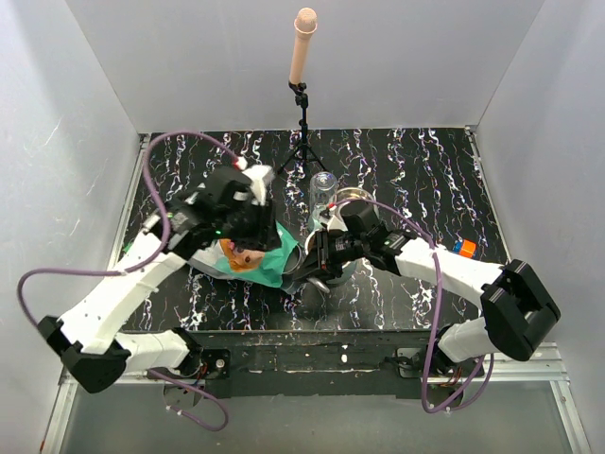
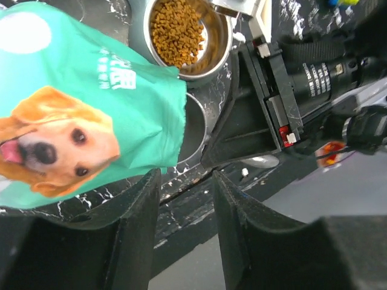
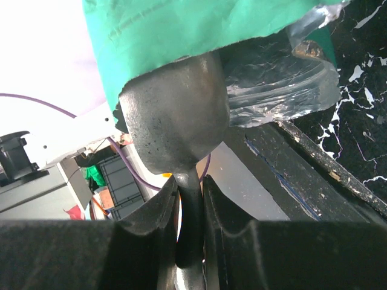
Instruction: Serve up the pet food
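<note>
Right wrist view: right hand (image 3: 190, 187) clamps the scoop (image 3: 175, 121) handle; left hand (image 2: 185, 178) hangs spread, empty, beside bag (image 2: 91, 109).

light: bright, even | glare: bkgd blown white behind scoop (image 3: 175, 115) | blur: left tool (image 2: 185, 178) soft

Teal bag (image 2: 91, 78), left wrist view: a short block of white characters on its face, turned sideways to the camera. They look like Chinese script but are too blurred to read. A finer white line beside them is also illegible.
White round patch (image 2: 24, 33) at the bag's corner: washed out, nothing readable.
Printed dog's face (image 2: 54, 142) on the bag: golden coat, tongue out; a picture, not text.
Black cylinder (image 2: 323, 81) on the right arm: several lines of small white print, too small to read.
Top and right wrist views: no legible text.
</note>
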{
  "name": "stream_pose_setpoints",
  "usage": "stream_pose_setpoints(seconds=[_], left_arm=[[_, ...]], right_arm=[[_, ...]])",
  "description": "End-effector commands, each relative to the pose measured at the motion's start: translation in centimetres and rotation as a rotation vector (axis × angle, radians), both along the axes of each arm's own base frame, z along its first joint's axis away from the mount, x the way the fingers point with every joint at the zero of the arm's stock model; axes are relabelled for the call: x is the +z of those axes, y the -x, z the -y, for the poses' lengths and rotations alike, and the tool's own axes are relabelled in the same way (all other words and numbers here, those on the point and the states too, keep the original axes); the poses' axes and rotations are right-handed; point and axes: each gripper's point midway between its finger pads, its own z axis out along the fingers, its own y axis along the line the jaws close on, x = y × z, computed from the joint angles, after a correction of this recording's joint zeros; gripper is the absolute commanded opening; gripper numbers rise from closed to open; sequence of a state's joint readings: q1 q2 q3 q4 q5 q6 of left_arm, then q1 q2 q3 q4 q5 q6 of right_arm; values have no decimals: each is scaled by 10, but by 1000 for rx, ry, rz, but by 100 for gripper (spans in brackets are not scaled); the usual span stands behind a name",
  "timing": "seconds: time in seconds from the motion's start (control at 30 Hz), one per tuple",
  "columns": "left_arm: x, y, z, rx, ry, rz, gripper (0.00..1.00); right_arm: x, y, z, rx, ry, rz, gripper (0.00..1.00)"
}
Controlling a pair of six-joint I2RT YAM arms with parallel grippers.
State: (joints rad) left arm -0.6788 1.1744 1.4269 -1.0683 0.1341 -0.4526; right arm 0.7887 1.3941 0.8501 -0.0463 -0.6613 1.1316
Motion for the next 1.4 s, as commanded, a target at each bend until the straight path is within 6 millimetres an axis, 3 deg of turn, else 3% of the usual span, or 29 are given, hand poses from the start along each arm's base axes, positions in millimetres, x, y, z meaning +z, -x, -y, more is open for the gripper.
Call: stream_pose_setpoints(seconds=[0.0,0.07,0.23,0.37,0.67,0.9,1.1,1.2,1.37], left_arm=[[-14,-2,18,-37,-185,102,40],[-22,-3,17,-4,-265,109,45],[-26,-10,13,-9,-392,187,45],[-31,-4,21,-43,-464,224,57],[-56,-12,22,-44,-554,227,43],[-70,-12,32,-70,-542,213,47],[-81,-17,28,-77,-593,233,44],[-97,-17,23,-79,-644,215,43],[-108,-25,10,-41,-717,252,47]], right_arm=[[32,-9,-10,16,-157,108,1],[30,-12,-13,16,-154,104,1],[32,-17,-18,13,-155,113,1],[32,-19,-20,21,-152,112,1],[36,-21,-24,30,-157,111,1],[37,-20,-23,37,-158,107,1],[38,-20,-24,36,-160,107,1],[39,-20,-24,36,-161,108,1],[38,-22,-24,27,-156,102,1]])
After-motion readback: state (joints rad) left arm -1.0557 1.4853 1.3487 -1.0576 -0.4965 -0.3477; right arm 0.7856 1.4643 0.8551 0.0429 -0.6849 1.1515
